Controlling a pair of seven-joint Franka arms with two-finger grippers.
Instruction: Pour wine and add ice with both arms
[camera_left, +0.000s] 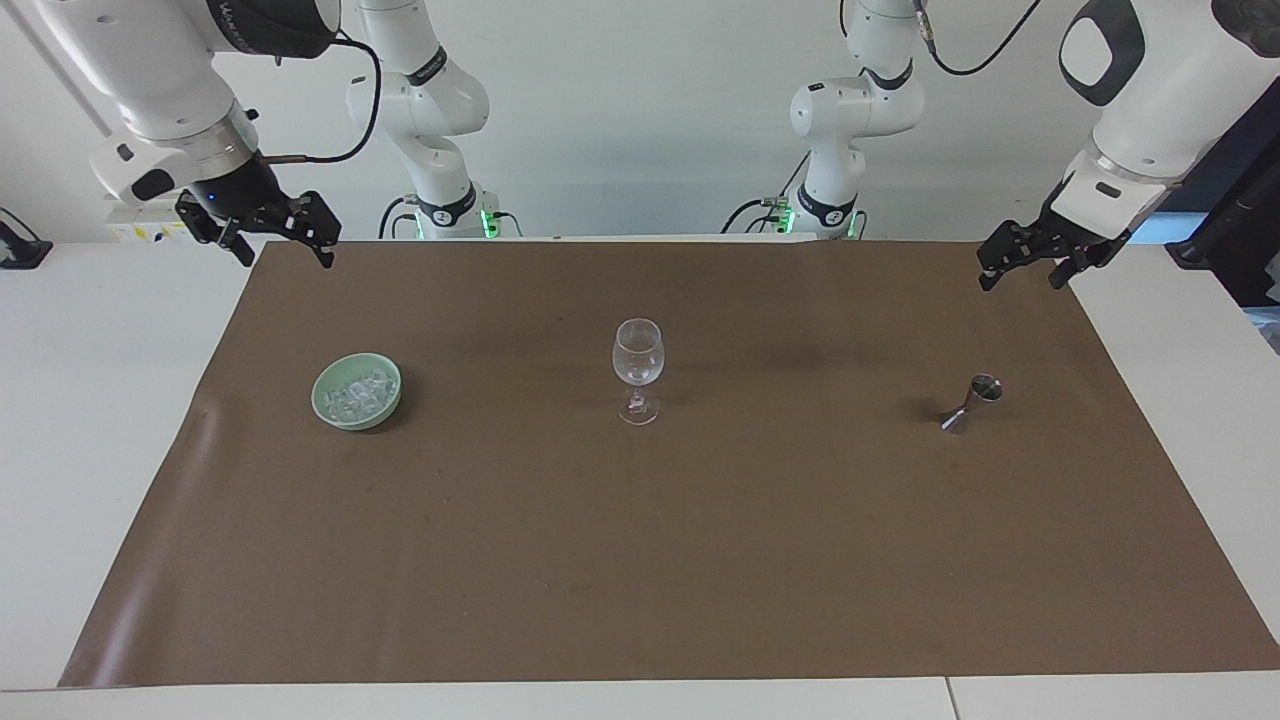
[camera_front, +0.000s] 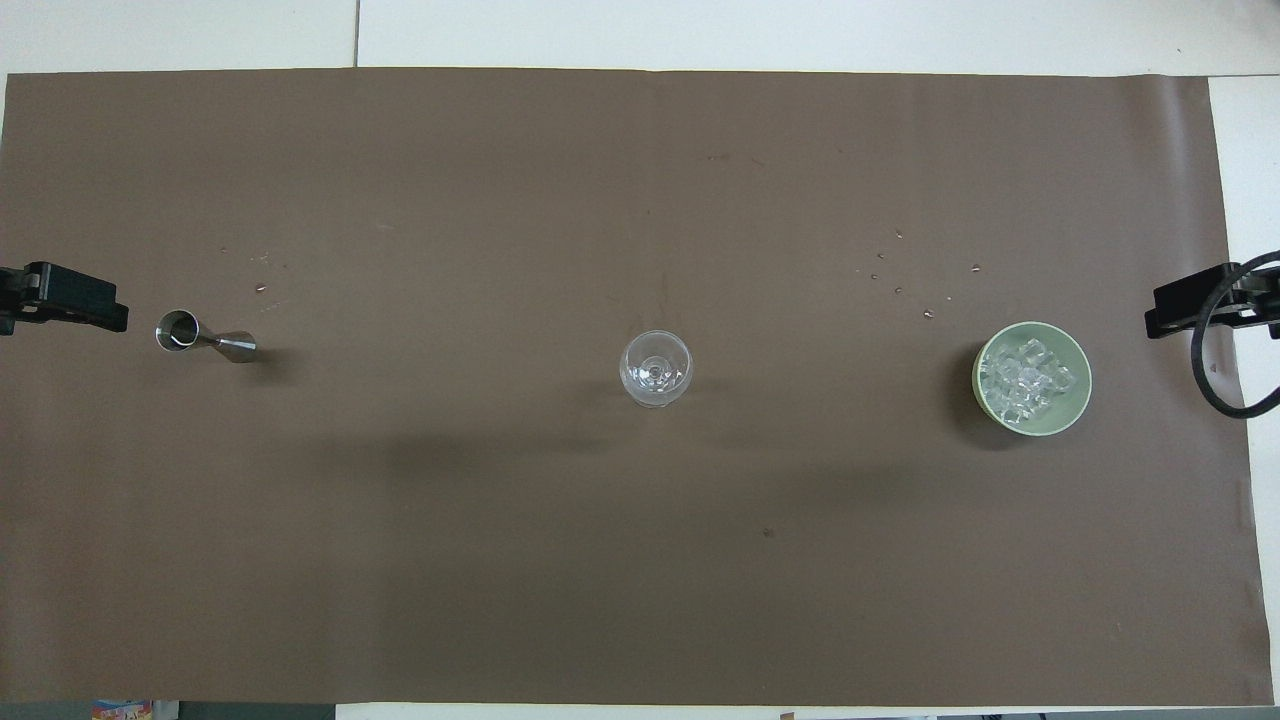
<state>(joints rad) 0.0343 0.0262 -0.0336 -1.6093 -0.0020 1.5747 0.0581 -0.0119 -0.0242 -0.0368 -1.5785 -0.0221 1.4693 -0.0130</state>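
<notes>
Above the brown mat's (camera_left: 640, 560) left and right ends, we see left gripper (camera_left: 1030, 262) and right gripper (camera_left: 268, 232) empty, jaws apart; wine glass (camera_left: 637, 368) mid-mat between steel jigger (camera_left: 970, 403) and glassy ice (camera_left: 360, 392) in a green bowl (camera_left: 330, 412); the thin-stemmed glass could topple if bumped

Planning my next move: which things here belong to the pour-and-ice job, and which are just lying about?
Job:
- glass, mid-mat
- jigger, toward the left arm's end
- ice in the bowl, toward the right arm's end
- left gripper, right gripper, both open, holding nothing

Lying about:
- mat
- specks near the bowl
</notes>
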